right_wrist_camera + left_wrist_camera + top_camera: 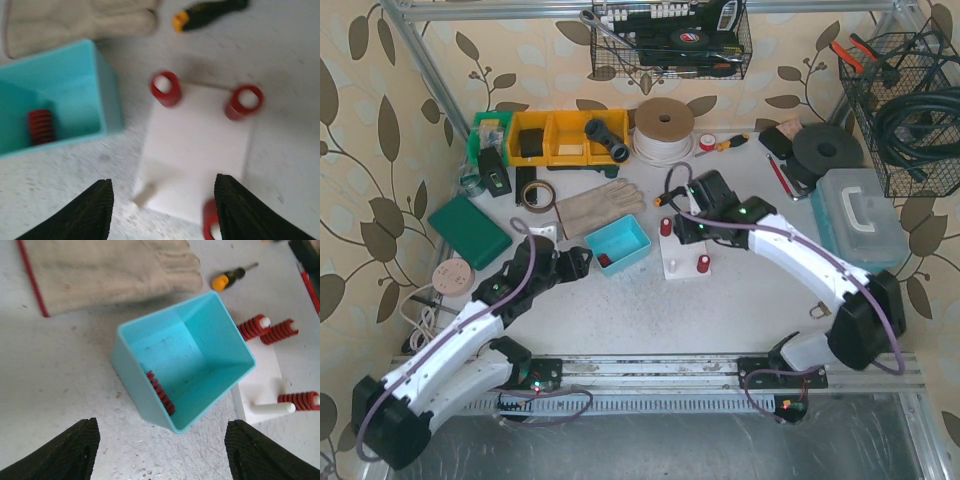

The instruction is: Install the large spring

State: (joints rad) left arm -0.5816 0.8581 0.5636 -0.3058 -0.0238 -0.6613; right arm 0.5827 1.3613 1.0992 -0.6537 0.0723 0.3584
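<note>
A loose red spring [160, 391] lies inside the blue bin [134, 371], against its near-left wall; it also shows in the right wrist view [40, 126]. To the bin's right is the white base plate [200, 155], with red springs on three pegs [166, 88] [244, 102] [212, 222] and one bare white peg [145, 192]. My left gripper [160, 455] is open and empty, just short of the bin's near corner. My right gripper [162, 210] is open and empty above the plate's far edge. In the top view the bin [630, 232] lies between both grippers.
A beige work glove [600, 205] lies behind the bin, and a yellow-handled screwdriver [207, 12] behind the plate. A tape roll [535, 195], green box [468, 230], yellow bins [555, 138] and a clear case [860, 215] stand around.
</note>
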